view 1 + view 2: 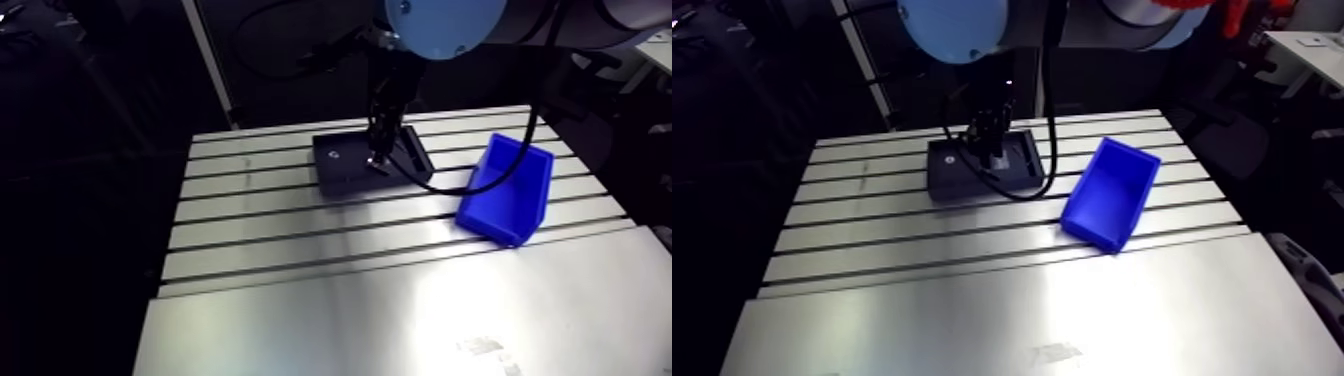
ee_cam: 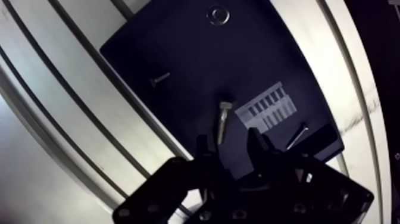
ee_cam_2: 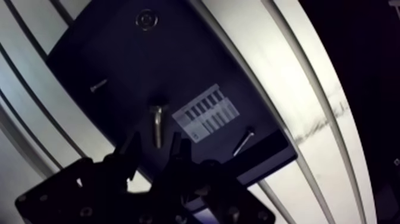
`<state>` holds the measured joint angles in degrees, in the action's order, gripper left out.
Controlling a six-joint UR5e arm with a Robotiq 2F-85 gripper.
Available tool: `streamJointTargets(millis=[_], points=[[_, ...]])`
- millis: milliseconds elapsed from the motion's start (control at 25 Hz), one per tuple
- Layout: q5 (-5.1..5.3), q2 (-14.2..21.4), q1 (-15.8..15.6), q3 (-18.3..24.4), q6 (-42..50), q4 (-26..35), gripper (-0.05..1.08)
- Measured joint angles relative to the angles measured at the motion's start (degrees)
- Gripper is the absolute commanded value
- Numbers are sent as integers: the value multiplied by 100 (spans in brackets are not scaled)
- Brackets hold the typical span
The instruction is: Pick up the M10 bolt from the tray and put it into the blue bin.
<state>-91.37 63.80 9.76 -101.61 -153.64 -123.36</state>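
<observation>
We see the two-fingered claw [image 2: 230, 142] low over the flat black tray [image 2: 178, 53], fingers spread, gripping nothing. The silver M10 bolt [image 2: 222, 122] lies on the tray in the gap between them, its long axis pointing straight ahead, across their closing line.

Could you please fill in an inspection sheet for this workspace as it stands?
surface: slotted aluminium table, carrying the tray and the bin.
job's things: M10 bolt lying in the black tray; blue bin beside the tray.
clutter: in the tray, a small screw, a thin screw, a round washer-like part and a white label.
grippers: gripper open, fingers either side of the bolt's near end.
cables: none but the robot's own.
surroundings: a dark room with a chair and a white desk.
</observation>
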Motion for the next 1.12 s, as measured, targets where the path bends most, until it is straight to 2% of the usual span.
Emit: streamJointTargets(millis=[1120], points=[[9, -178, 14, -39, -128, -26, 62]])
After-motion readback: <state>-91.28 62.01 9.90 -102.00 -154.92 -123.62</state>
